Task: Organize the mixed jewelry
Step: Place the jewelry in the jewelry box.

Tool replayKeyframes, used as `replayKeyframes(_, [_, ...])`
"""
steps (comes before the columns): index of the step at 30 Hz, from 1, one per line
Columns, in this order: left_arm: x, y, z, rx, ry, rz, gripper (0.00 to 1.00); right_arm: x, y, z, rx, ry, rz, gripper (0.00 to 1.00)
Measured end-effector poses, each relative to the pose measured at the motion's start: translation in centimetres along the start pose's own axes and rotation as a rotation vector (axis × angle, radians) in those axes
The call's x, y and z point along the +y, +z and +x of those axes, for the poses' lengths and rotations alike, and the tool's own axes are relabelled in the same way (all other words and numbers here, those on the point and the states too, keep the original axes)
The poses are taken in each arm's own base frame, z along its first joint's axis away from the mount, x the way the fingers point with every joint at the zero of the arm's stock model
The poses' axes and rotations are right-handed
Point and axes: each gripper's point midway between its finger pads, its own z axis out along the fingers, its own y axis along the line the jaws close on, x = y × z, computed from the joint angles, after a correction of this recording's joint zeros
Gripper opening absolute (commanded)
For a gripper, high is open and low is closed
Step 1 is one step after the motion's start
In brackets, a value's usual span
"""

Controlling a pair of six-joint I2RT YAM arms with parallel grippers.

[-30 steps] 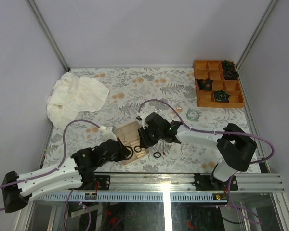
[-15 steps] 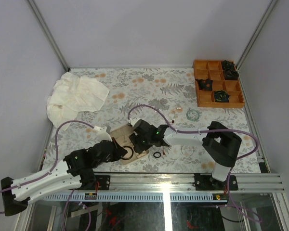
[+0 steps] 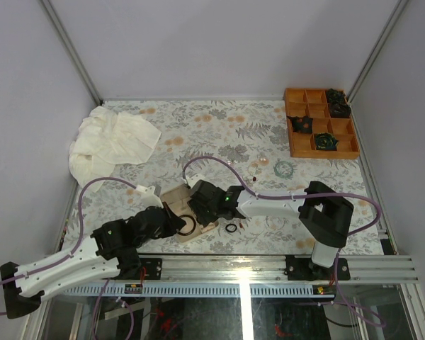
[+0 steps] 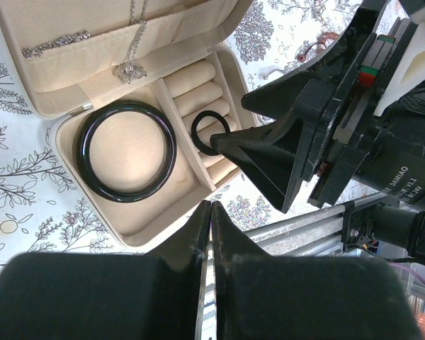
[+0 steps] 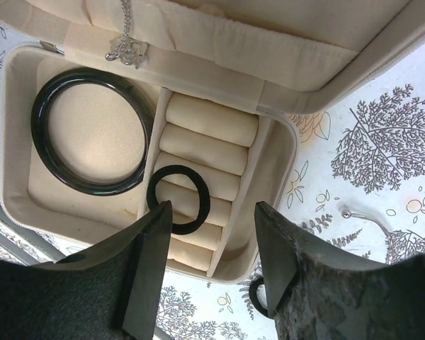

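Find the box (image 5: 15,163) at the lower centre of the top view, lid open, with both grippers at it. The left gripper (image 4: 210,205) is fully closed and holds nothing. Its fingers meet at the bottom centre of the left wrist view, just outside the box's lower edge. The right gripper (image 5: 212,209) stands well open over the roll section, and nothing is clamped between its fingers. Locate the bangle (image 5: 92,188) lying flat in the large compartment, at the left of the right wrist view, where it runs close to the compartment walls. Locate the ring (image 5: 178,170) on the rolls, overlapping the divider between the two compartments. It lies at the tip of the finger on the left of that view, which hides its lower edge. You cannot tell from either wrist view whether that tip touches it. A second ring (image 3: 231,228) lies on the table (image 3: 219,127) just outside the box, at the lower right of the right wrist view, partly hidden behind the other finger. A silver hook (image 5: 361,216) lies on the table at the right of that view, apart from the box. A pendant (image 5: 125,48) on a thin chain hangs from the lid lining, above the bangle. In the top view, the bracelet (image 3: 283,168) lies on the table to the right of centre, below the tray (image 3: 315,94), well apart from the box. The tray stands at the upper right corner of the table and the cloth (image 3: 113,142) lies at the upper left.
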Motion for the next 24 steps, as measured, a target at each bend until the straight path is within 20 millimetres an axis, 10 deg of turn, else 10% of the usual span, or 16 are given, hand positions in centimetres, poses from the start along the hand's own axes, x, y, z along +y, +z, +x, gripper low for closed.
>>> replayKeyframes(24, [0.6,-0.3,0.0,-0.003,0.004,-0.016,0.0,1.1,-0.7,-0.5,-0.024,-0.039,-0.033,0.53])
